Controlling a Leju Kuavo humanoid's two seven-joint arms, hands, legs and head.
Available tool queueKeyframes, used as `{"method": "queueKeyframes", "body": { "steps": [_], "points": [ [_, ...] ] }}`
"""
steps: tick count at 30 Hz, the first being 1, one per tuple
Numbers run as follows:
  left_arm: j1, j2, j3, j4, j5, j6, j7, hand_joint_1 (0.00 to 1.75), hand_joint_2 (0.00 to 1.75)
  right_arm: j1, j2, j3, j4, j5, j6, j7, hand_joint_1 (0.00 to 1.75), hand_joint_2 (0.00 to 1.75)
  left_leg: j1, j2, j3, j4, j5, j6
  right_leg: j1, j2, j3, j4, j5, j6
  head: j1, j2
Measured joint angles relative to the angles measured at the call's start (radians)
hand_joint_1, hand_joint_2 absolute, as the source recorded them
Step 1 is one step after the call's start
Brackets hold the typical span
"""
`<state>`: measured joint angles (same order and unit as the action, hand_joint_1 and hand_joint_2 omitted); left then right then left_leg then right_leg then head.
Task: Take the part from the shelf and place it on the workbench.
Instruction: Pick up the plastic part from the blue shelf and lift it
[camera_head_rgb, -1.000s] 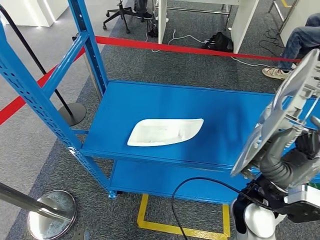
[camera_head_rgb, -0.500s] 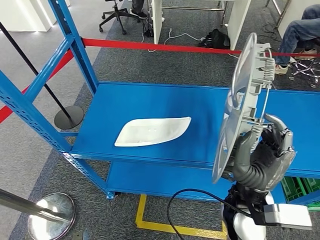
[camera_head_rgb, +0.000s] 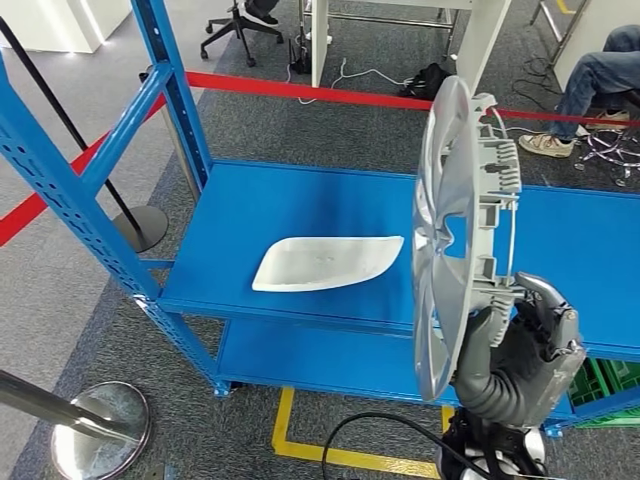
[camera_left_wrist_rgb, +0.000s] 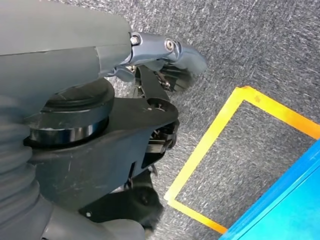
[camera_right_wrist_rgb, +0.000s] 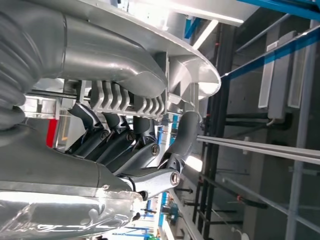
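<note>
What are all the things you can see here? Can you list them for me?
Wheel cover: one, silver, held upright on its edge above the shelf front.
Curved panel: one, white, flat on the upper shelf board.
Shelf: one, blue, two boards.
Barrier tape: red, behind the shelf.
Floor marking: yellow, under the shelf front.
Person's leg: one, in jeans, far right.
Right hand: grips the wheel cover's lower rim.
Left hand: above the carpet.

Right hand (camera_head_rgb: 528, 340) is raised low on the right, fingers (camera_right_wrist_rgb: 124, 145) wrapped tight around the rim of the silver part (camera_head_rgb: 453, 230), holding it upright on edge. Left hand (camera_left_wrist_rgb: 151, 100) hangs down, fingers curled in.
</note>
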<state>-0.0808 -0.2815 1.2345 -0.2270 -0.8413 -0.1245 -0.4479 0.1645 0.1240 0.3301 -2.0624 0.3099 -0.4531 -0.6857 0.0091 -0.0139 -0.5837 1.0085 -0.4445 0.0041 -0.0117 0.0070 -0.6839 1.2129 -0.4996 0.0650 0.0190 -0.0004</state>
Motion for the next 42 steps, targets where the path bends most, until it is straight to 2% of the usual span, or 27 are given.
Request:
{"method": "queueKeyframes", "body": {
  "steps": [2,3,7,9,11,12,13,14,15,17,19,22,23,24,26,27,28,29,30,32,33,34,37,38,40,42],
  "points": [
    [0.001,0.001,0.000,0.000,-0.002,0.001,0.010,0.00,1.75,0.015,0.000,0.001,-0.007,0.007,-0.033,-0.003,1.75,1.75,-0.003,-0.002,0.002,0.003,-0.003,-0.008,0.000,0.000,0.064,-0.122,0.042,-0.003,0.000,0.000],
    [0.002,0.002,0.000,0.000,-0.004,0.002,0.016,0.00,1.75,0.024,0.000,0.001,-0.011,0.009,-0.052,-0.005,1.75,1.75,-0.005,-0.004,0.002,0.004,-0.004,-0.013,0.000,0.001,0.082,-0.156,0.049,-0.007,0.000,0.000],
    [0.006,0.006,0.000,0.000,-0.009,0.003,0.038,0.00,1.75,0.061,0.000,0.005,-0.016,0.014,-0.089,-0.007,1.75,1.75,-0.004,-0.003,-0.001,0.007,-0.009,-0.034,0.001,0.005,0.087,-0.172,0.052,-0.035,-0.001,0.000],
    [0.006,0.008,0.000,0.000,-0.009,0.005,0.047,0.00,1.75,0.071,0.000,0.009,-0.016,0.014,-0.093,-0.005,1.75,1.75,-0.003,0.000,-0.032,0.074,-0.054,-0.042,-0.001,0.003,0.087,-0.175,0.055,-0.046,-0.004,0.000],
    [0.007,0.009,0.000,0.000,-0.008,0.008,0.054,0.00,1.75,0.074,0.000,0.013,-0.013,0.006,-0.089,0.002,1.75,1.75,-0.003,0.001,-0.093,0.203,-0.116,-0.046,0.000,0.002,0.085,-0.176,0.056,-0.052,-0.007,0.000],
    [0.007,0.009,0.001,0.000,-0.007,0.009,0.057,0.00,1.75,0.075,0.000,0.015,-0.010,0.001,-0.087,0.006,1.75,1.75,-0.003,0.001,-0.116,0.252,-0.131,-0.047,0.001,0.002,0.084,-0.176,0.056,-0.053,-0.007,0.000],
    [0.008,0.010,0.001,0.000,-0.007,0.009,0.059,0.00,1.75,0.076,0.000,0.016,-0.007,-0.004,-0.085,0.009,1.75,1.75,-0.003,0.001,-0.125,0.270,-0.128,-0.045,0.002,0.002,0.084,-0.176,0.056,-0.054,-0.007,0.000],
    [0.007,0.010,0.001,0.000,-0.006,0.010,0.060,0.00,1.75,0.077,0.000,0.018,-0.004,-0.006,-0.083,0.011,1.75,1.75,-0.003,0.001,-0.116,0.251,-0.106,-0.043,0.002,0.003,0.084,-0.176,0.056,-0.054,-0.007,0.000],
    [0.007,0.010,0.001,0.000,-0.006,0.010,0.061,0.00,1.75,0.078,0.000,0.019,-0.002,-0.007,-0.082,0.011,1.75,1.75,-0.004,0.001,-0.092,0.204,-0.075,-0.039,0.003,0.004,0.084,-0.176,0.056,-0.054,-0.007,0.000],
    [0.006,0.012,0.001,0.000,-0.006,0.010,0.062,0.00,1.75,0.076,0.000,0.022,0.000,-0.007,-0.079,0.012,1.75,1.75,-0.006,0.001,-0.026,0.074,-0.021,-0.029,0.005,0.005,0.085,-0.174,0.056,-0.050,-0.007,0.000],
    [0.005,0.013,0.001,0.000,-0.006,0.008,0.064,0.00,1.75,0.075,0.000,0.024,0.001,-0.006,-0.075,0.013,1.75,1.75,-0.009,0.001,0.007,0.003,-0.007,-0.022,0.007,0.005,0.083,-0.174,0.058,-0.040,-0.006,0.000],
    [0.008,0.014,0.002,0.000,-0.002,0.003,0.064,0.00,1.75,0.074,0.000,0.026,0.005,-0.006,-0.070,0.016,1.75,1.75,-0.009,0.000,0.008,-0.008,-0.003,-0.010,0.006,0.004,0.081,-0.177,0.058,-0.022,-0.006,0.000],
    [0.009,0.014,0.002,0.000,0.000,0.002,0.064,0.00,1.75,0.074,0.000,0.026,0.006,-0.007,-0.070,0.017,1.75,1.75,-0.007,0.000,0.009,-0.011,0.000,-0.005,0.005,0.003,0.073,-0.162,0.046,-0.017,-0.003,0.000],
    [0.009,0.014,0.003,0.000,0.000,0.000,0.064,0.00,1.75,0.073,0.000,0.027,0.008,-0.009,-0.070,0.018,1.75,1.75,-0.004,0.000,0.010,-0.014,0.002,-0.001,0.005,0.002,0.056,-0.124,0.023,-0.011,-0.001,0.000],
    [0.009,0.015,0.003,0.000,-0.001,-0.001,0.064,0.00,1.75,0.073,0.000,0.026,0.010,-0.011,-0.072,0.018,1.75,1.75,-0.004,0.001,0.011,-0.015,0.002,0.003,0.003,0.001,-0.002,0.002,-0.040,-0.003,0.004,0.000],
    [0.010,0.015,0.003,0.000,-0.002,-0.001,0.064,0.00,1.75,0.073,-0.001,0.026,0.011,-0.012,-0.073,0.018,1.75,1.75,-0.004,0.001,0.011,-0.015,0.002,0.003,0.003,0.001,-0.030,0.062,-0.063,-0.001,0.004,0.000],
    [0.010,0.015,0.003,0.000,-0.003,-0.001,0.064,0.00,1.75,0.073,-0.001,0.026,0.012,-0.012,-0.074,0.018,1.75,1.75,-0.004,0.002,0.011,-0.015,0.002,0.003,0.002,0.001,-0.045,0.094,-0.067,0.001,0.004,0.000],
    [0.010,0.015,0.003,0.000,-0.004,-0.001,0.064,0.00,1.75,0.073,-0.001,0.025,0.013,-0.013,-0.075,0.018,1.75,1.75,-0.004,0.002,0.012,-0.014,0.001,0.003,0.002,0.000,-0.042,0.088,-0.054,0.002,0.004,0.000],
    [0.011,0.015,0.003,0.000,-0.004,-0.002,0.064,0.00,1.75,0.073,-0.001,0.025,0.014,-0.013,-0.076,0.018,1.75,1.75,-0.003,0.001,0.014,-0.014,0.000,0.001,0.000,0.000,-0.018,0.042,-0.023,0.002,0.004,0.000],
    [0.010,0.015,0.003,0.000,-0.006,-0.002,0.064,0.00,1.75,0.072,-0.001,0.025,0.015,-0.013,-0.078,0.018,1.75,1.75,-0.003,0.000,0.018,-0.011,-0.005,-0.006,-0.002,-0.001,0.053,-0.096,0.036,0.004,0.005,0.000],
    [0.010,0.016,0.003,0.000,-0.006,-0.003,0.064,0.00,1.75,0.072,-0.001,0.025,0.015,-0.013,-0.079,0.018,1.75,1.75,-0.005,-0.001,0.018,-0.009,-0.006,-0.012,-0.002,0.001,0.079,-0.146,0.051,-0.001,0.005,0.000],
    [0.010,0.017,0.003,0.000,-0.007,-0.004,0.064,0.00,1.75,0.072,-0.001,0.024,0.015,-0.013,-0.081,0.018,1.75,1.75,-0.007,-0.001,0.018,-0.008,-0.006,-0.017,-0.002,0.003,0.092,-0.171,0.054,-0.006,0.004,0.000],
    [0.010,0.020,0.003,0.000,-0.008,-0.012,0.057,0.00,1.75,0.075,-0.001,0.023,0.015,-0.013,-0.091,0.016,1.75,1.75,-0.006,-0.001,0.017,-0.008,-0.007,-0.030,0.001,0.007,0.091,-0.175,0.053,-0.031,0.000,0.000],
    [0.010,0.021,0.003,0.000,-0.008,-0.015,0.053,0.00,1.75,0.076,-0.001,0.023,0.015,-0.014,-0.094,0.015,1.75,1.75,-0.005,0.000,0.011,0.004,-0.018,-0.035,0.000,0.006,0.091,-0.176,0.054,-0.038,-0.001,0.000],
    [0.010,0.021,0.003,0.000,-0.008,-0.019,0.051,0.00,1.75,0.077,0.000,0.023,0.015,-0.016,-0.097,0.012,1.75,1.75,-0.005,0.002,-0.027,0.085,-0.068,-0.043,-0.001,0.004,0.091,-0.177,0.055,-0.049,-0.004,0.000],
    [0.011,0.022,0.003,0.000,-0.007,-0.019,0.059,0.00,1.75,0.078,-0.001,0.023,0.015,-0.019,-0.099,0.010,1.75,1.75,-0.005,0.002,-0.093,0.219,-0.126,-0.046,0.000,0.002,0.089,-0.177,0.055,-0.054,-0.006,0.000]
  ]
}}
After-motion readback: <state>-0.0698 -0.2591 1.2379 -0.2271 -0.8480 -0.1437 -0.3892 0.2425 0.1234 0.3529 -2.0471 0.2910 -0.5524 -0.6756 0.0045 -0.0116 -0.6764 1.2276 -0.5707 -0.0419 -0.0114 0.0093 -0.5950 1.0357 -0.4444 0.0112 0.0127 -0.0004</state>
